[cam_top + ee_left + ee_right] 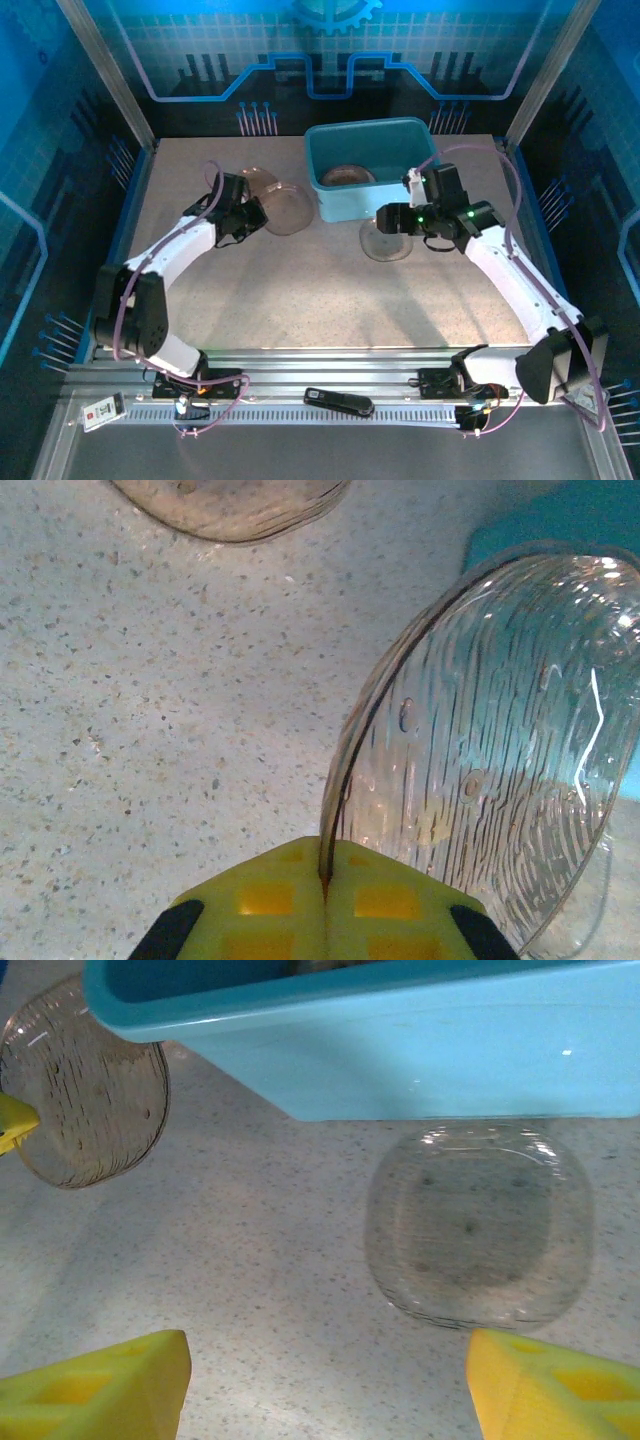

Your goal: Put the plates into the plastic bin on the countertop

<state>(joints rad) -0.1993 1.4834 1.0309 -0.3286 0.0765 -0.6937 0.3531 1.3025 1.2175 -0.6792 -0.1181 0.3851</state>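
Arms: left arm (172,250) and right arm (515,275), white shells, black joints.
Cables: purple, looped along both.
Pincers: left pincer (325,885), right pincer (328,1365), yellow pads (270,898), square recesses.

Bright overhead light casts soft shadows; white glare streaks the plate (500,760).

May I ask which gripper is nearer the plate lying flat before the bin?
Right: the right gripper hangs open right by the flat plate; the left gripper, shut on another plate, is farther left.
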